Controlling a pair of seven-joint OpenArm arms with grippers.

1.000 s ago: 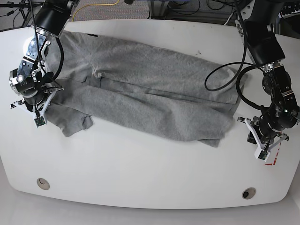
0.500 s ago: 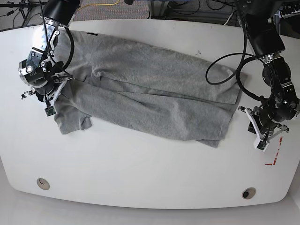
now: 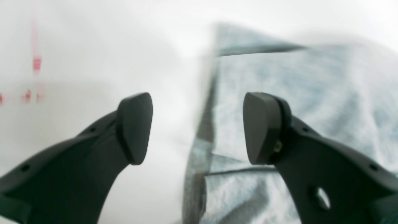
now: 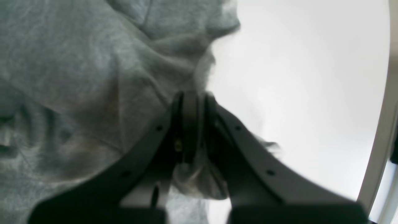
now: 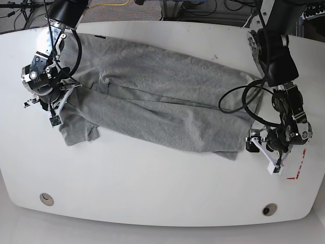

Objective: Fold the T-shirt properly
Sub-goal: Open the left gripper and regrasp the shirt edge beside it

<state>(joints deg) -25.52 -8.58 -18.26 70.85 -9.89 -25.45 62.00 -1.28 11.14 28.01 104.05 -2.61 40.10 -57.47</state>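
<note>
The grey T-shirt (image 5: 162, 101) lies spread and creased across the white table (image 5: 152, 183), running from upper left to lower right. My left gripper (image 5: 251, 144) sits at the shirt's lower right hem. In the left wrist view it (image 3: 197, 127) stands open, and the T-shirt's (image 3: 295, 77) dark hem edge runs between the two fingertips, with nothing pinched. My right gripper (image 5: 57, 104) is at the shirt's left side by the sleeve. In the right wrist view it (image 4: 192, 102) is shut on a bunched fold of T-shirt (image 4: 77, 62) fabric at the cloth's edge.
Red tape marks (image 5: 297, 170) lie on the table right of the left gripper and show blurred in the left wrist view (image 3: 36, 62). Black cables (image 5: 238, 94) loop over the shirt's right end. Two round holes (image 5: 46, 199) (image 5: 269, 209) sit near the front edge. The table's edge (image 4: 382, 124) shows at far right.
My left gripper has opened and shifted left onto the shirt's right hem. My right gripper, still shut on the sleeve, shifted toward the shirt's body a second ago and has barely moved since.
</note>
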